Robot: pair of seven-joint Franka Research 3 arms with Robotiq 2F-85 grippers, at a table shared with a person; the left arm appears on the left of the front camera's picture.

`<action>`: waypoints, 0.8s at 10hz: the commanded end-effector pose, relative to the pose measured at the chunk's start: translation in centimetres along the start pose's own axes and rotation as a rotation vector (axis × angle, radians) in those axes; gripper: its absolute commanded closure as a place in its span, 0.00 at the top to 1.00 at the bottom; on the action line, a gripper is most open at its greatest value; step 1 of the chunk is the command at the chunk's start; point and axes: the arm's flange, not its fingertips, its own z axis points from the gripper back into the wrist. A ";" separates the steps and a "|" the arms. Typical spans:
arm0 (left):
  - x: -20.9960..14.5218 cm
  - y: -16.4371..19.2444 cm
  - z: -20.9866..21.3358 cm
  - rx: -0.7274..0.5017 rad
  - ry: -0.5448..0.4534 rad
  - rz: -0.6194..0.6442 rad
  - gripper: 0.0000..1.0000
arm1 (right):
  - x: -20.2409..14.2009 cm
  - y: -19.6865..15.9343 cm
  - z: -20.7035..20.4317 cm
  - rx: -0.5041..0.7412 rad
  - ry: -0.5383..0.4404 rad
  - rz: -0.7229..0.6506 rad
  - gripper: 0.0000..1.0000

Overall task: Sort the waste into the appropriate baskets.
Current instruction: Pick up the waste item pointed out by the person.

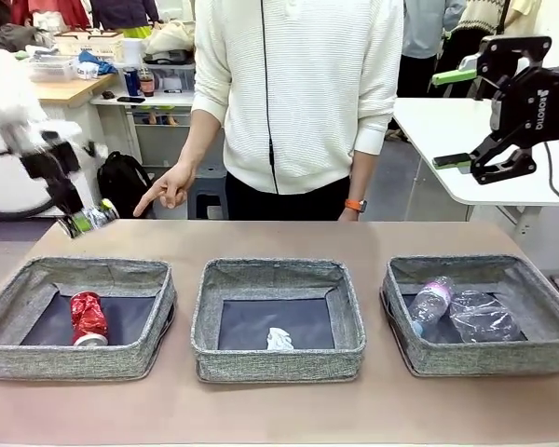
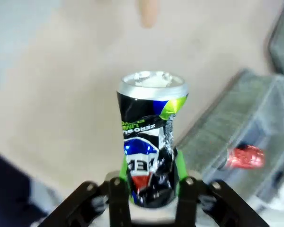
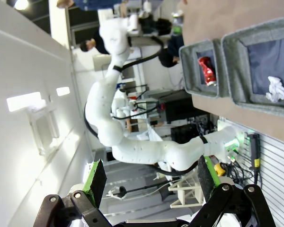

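Left gripper (image 2: 150, 187) — clamped on the dark multicoloured can (image 2: 150, 142), green pads pressed to the dented lower body, silver rim and pull-tab end pointing away from the fingers. In the front view this gripper (image 1: 79, 222) hangs above the table's far left corner, up and behind the left basket (image 1: 9, 349). The person's hand (image 1: 168, 189) points a finger down just beside it.

Left basket: grey woven fabric, soft upright walls, dark flat floor. Holds the red drink can (image 1: 88, 318), crushed and glossy, lying below and forward of the left gripper.

Middle basket (image 1: 278, 361): same make. Holds the small crumpled white paper ball (image 1: 279, 340) near the front wall.

Right basket (image 1: 475, 358): same make. Holds the small clear bottle with pinkish label (image 1: 431, 303) touching the clear crushed plastic bottle (image 1: 483, 317), thin and wrinkled.

Right gripper (image 1: 466, 119): raised high over the right basket, jaws spread wide, nothing between them.

Risks, as I judge them — the hold sits low on a creased, slick aluminium wall, so the can could tilt or slip during travel. A release too far back would drop it on the soft rim or the bare table. The pointing hand is close enough to be brushed if the arm swings that way.
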 end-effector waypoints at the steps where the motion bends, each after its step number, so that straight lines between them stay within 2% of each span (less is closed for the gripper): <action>1: -2.3 -5.5 8.0 -0.144 -0.063 0.120 0.00 | 0.2 0.0 0.2 -0.006 0.007 0.021 1.00; 2: -4.2 -8.5 10.4 -0.163 -0.048 0.116 0.00 | 0.2 0.0 0.2 -0.006 0.007 0.021 1.00; 4: -8.3 -14.2 13.8 -0.091 -0.020 0.207 0.00 | 0.2 0.0 0.2 -0.006 0.007 0.021 1.00; 5: -10.2 -16.6 15.1 -0.042 -0.065 0.199 0.00 | 0.2 0.0 0.2 -0.006 0.007 0.021 1.00; 6: -10.9 -17.5 15.8 -0.030 -0.085 0.185 0.00 | 0.2 0.0 0.2 -0.006 0.007 0.021 1.00; 7: -8.9 -14.9 16.4 -0.109 -0.047 0.164 0.00 | 0.2 0.0 0.2 -0.006 0.007 0.021 1.00; 8: -8.9 -14.9 16.4 -0.109 -0.047 0.164 0.00 | 0.2 0.0 0.2 -0.006 0.007 0.021 1.00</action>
